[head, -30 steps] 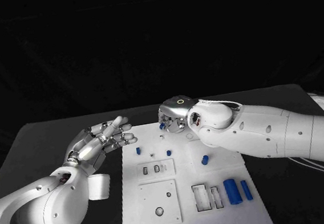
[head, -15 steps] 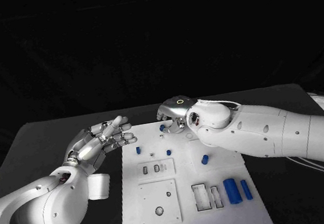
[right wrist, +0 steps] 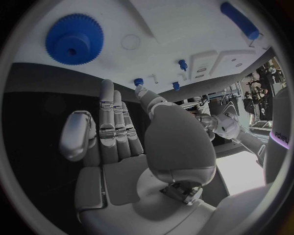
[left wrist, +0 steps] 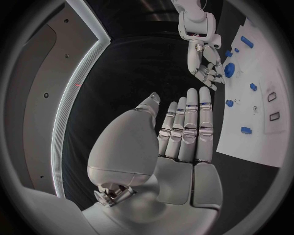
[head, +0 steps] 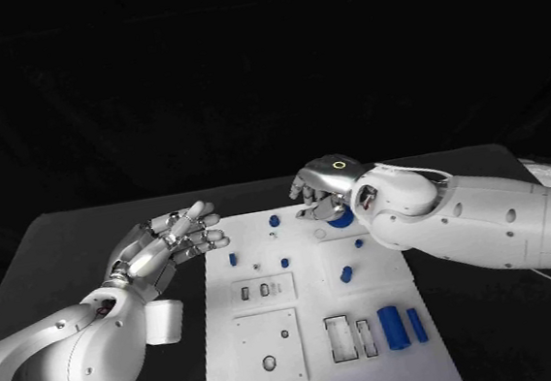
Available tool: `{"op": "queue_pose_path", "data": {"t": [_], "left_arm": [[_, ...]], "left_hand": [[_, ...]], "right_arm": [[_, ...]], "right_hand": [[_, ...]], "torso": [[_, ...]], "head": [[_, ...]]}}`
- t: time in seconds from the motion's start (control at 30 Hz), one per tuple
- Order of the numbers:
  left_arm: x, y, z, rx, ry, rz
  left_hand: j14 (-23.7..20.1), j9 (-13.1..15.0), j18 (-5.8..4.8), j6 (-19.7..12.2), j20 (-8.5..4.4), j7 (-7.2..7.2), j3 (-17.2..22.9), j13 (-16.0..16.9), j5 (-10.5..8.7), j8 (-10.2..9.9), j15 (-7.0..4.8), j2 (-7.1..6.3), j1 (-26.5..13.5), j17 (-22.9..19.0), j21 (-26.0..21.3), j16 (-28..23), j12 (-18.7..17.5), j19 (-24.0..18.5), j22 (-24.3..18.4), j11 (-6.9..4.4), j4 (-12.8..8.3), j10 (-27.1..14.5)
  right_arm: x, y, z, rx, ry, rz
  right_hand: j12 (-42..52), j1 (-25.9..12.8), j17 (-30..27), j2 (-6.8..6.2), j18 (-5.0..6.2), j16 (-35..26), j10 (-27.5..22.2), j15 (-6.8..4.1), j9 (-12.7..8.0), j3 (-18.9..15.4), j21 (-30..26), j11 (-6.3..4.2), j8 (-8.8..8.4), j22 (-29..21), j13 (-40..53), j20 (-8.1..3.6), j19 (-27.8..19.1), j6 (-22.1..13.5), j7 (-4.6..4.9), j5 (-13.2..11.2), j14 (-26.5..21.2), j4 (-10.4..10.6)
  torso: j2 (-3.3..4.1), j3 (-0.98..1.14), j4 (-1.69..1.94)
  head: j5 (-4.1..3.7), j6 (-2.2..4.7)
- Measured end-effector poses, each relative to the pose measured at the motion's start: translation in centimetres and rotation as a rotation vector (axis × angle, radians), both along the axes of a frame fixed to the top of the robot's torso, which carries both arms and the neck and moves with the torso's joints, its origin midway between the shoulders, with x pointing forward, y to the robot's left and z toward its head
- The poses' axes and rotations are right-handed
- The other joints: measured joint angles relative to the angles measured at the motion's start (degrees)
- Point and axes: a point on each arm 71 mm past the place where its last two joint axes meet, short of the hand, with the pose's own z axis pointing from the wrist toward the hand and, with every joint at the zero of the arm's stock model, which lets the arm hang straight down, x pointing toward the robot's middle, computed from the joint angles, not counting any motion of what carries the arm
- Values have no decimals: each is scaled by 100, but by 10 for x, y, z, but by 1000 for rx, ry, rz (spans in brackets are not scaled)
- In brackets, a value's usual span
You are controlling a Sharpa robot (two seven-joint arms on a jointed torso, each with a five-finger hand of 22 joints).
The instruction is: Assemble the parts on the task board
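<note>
Right hand [head: 320, 186] now withdrawn, fingers apart, empty | blue gear [head: 343, 218] released onto task board [head: 327, 379] | left hand [head: 171, 240] open, idle

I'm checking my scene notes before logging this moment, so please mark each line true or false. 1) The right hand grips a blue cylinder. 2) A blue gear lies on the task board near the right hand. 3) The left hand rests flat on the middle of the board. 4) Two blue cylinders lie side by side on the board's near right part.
1) False: the right hand holds nothing, its fingers straight out.
2) True: the blue gear lies on the task board near that hand's fingertips.
3) False: the left hand is raised beside the board's far left edge, fingers apart, holding nothing.
4) True: the two blue cylinders lie side by side there.
</note>
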Motion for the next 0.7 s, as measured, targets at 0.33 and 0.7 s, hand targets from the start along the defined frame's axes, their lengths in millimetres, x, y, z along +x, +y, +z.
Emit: {"op": "queue_pose_path", "data": {"t": [0.33,0.7], "left_arm": [[1,2,0,1,1,3],[2,2,-1,1,1,2]], "left_hand": [[0,0,0,0,0,0,0,0,0,0,0,0,0,-1,0,-22,0,0,0,0,0,0],[0,1,0,0,0,0,0,1,0,0,0,0,0,-1,0,-22,0,0,0,0,0,0]], "right_arm": [[-11,-64,8,125,118,-127],[-9,-78,0,119,193,-177]], "right_hand": [[5508,189,72,48,-142,-23,830,-93,-9,-1518,565,-144,133,902,5755,-77,287,-244,-91,616,9,578],[7345,403,102,94,-181,-23,1064,-93,-4,-1746,751,-98,313,1264,6759,-29,377,-327,-47,615,9,795]], "torso": [[-1,0,-60],[9,7,-70]], "head": [[-18,59],[-31,57]]}}
